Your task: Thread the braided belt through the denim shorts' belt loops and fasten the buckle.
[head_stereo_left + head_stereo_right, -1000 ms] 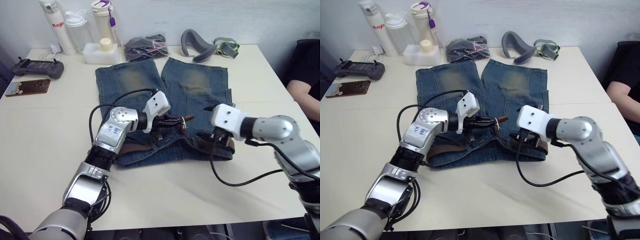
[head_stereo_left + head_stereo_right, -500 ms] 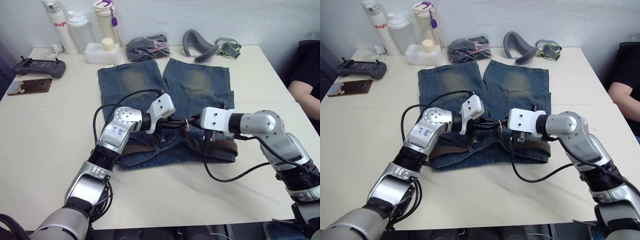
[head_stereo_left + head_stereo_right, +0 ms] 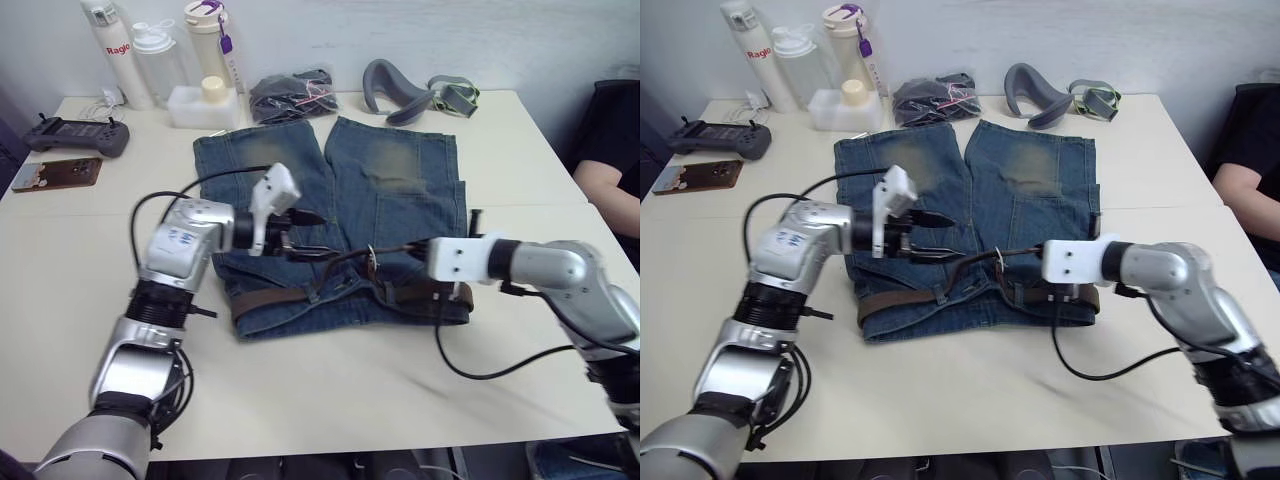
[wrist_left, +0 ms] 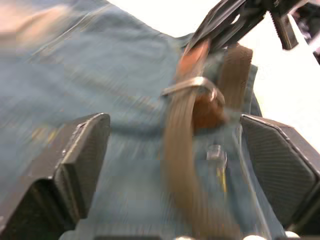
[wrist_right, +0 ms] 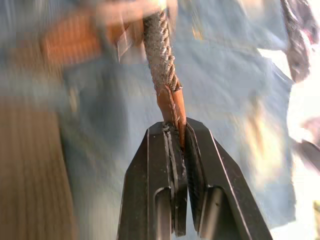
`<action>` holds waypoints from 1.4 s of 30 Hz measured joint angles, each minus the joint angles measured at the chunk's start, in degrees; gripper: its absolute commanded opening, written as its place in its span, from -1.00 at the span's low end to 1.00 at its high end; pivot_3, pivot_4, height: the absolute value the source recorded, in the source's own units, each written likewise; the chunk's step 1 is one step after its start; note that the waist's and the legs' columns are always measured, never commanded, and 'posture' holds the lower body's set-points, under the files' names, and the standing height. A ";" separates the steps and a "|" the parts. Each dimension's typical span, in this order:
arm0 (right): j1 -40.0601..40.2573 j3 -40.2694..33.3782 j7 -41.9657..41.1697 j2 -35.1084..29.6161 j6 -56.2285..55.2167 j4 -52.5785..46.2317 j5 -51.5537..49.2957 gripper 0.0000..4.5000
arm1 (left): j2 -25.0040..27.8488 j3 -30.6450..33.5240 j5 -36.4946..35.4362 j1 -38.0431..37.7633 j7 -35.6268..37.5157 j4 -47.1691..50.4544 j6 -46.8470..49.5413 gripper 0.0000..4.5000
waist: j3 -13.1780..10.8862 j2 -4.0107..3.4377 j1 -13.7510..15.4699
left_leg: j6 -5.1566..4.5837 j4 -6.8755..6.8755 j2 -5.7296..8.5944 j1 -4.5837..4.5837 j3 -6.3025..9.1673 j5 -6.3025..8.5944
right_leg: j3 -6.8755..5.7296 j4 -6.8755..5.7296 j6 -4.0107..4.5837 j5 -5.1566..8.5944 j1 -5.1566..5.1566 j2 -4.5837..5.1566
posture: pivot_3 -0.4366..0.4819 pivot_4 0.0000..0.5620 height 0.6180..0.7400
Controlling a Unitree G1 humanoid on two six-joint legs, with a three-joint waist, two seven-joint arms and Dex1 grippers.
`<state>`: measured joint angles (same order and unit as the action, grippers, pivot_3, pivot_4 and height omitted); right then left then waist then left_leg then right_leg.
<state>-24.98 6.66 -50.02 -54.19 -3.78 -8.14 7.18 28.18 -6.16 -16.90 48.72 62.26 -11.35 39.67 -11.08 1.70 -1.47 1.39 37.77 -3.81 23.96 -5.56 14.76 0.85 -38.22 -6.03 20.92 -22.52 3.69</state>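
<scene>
Left claw (image 3: 305,232) drew back, right claw (image 3: 418,252) gripping braided belt (image 3: 345,258)

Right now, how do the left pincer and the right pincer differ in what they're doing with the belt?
The left pincer is open, its fingers spread wide with nothing between them, while the right pincer is shut on the tan tip of the belt. The left pincer hovers over the shorts short of the buckle, whereas the right pincer holds the belt end lifted off the cloth. Both sit over the waistband.
</scene>
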 measured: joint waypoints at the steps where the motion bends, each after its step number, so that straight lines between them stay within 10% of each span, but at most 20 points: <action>1: 0.39 -1.17 0.61 -0.73 -1.28 0.10 0.14 -1.00 | -0.23 0.18 -0.72 0.00 0.03 0.59 0.62 0.95 | 0.00 0.00 0.12 | 0.00 0.04 0.00 0.01 0.03 0.00 | -0.03 0.00 0.00 0.00 0.02 0.00 | -0.05 -0.47 1.00; 18: -11.95 0.34 -4.16 1.31 3.21 -0.93 0.05 -1.00 | -14.08 -2.97 -0.37 3.75 -12.26 2.27 -2.03 0.95 | 0.00 0.00 0.02 | -0.01 0.20 -0.01 0.08 0.05 0.01 | -0.02 -0.17 0.00 0.00 -0.03 -0.02 | -0.05 -0.47 1.00; 30: -11.74 0.12 -5.02 2.63 9.87 -3.76 -0.53 -1.00 | -16.67 -2.70 0.70 3.75 -16.80 1.50 -1.99 -0.98 | 0.00 0.00 -0.04 | -0.01 0.22 -0.03 0.07 0.06 0.01 | -0.01 -0.22 0.00 0.00 -0.04 -0.03 | -0.05 -0.47 1.00; 38: -2.34 -7.54 -3.32 7.55 30.43 -14.39 -11.36 0.46 | -18.62 1.13 -2.62 3.74 -20.56 1.31 4.70 -1.00 | 0.00 -0.01 0.55 | -0.02 0.25 -0.02 0.14 0.15 0.02 | -0.05 -0.31 0.00 0.00 -0.03 0.00 | -0.05 -0.47 1.00; 42: 2.59 -14.23 1.64 15.42 40.80 -17.54 -18.82 0.52 | -17.63 4.17 -4.12 3.60 -22.76 1.76 7.66 -1.00 | 0.01 0.01 0.50 | 0.01 0.24 -0.05 0.10 0.14 0.01 | 0.02 -0.34 0.00 0.00 -0.04 -0.06 | -0.05 -0.47 1.00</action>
<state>-22.38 -7.57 -48.38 -38.77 37.03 -25.68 -11.65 10.55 -1.99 -21.02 52.32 39.50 -9.60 47.33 -11.07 1.71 -0.97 1.40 38.01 -3.86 24.06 -5.42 14.77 0.86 -38.56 -6.03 20.92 -22.56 3.64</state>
